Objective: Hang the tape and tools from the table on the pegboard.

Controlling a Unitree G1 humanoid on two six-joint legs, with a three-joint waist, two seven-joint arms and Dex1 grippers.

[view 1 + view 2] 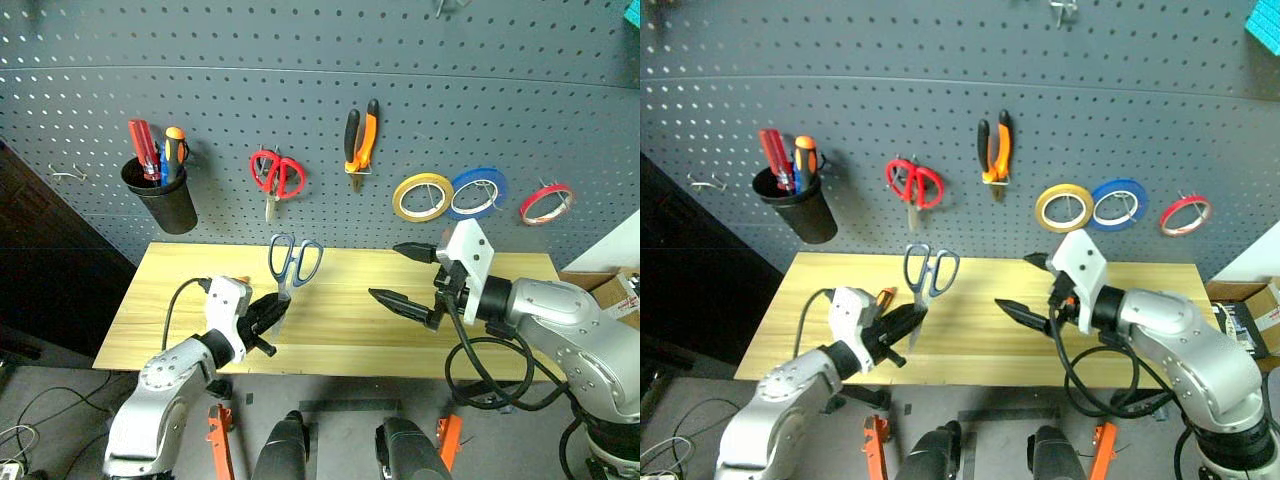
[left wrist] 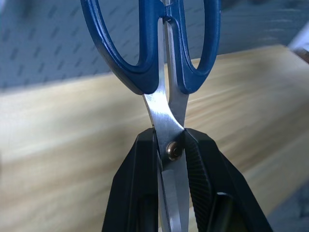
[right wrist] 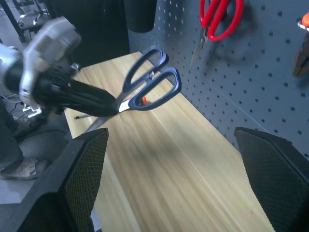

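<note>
Above the table [image 1: 340, 330], below the pegboard [image 1: 320, 100], we saw our left gripper [image 1: 268, 315] clamped on the blades of the dark-blue-handled scissors [image 1: 292, 262], handles rising above its fingers. Our right gripper [image 1: 400, 275] hovered beside them, spread wide and empty.

No legible txt, labels, brands or nos. anywhere. Cardboard box [image 1: 622, 290] at far right has printing, too small to read.
</note>
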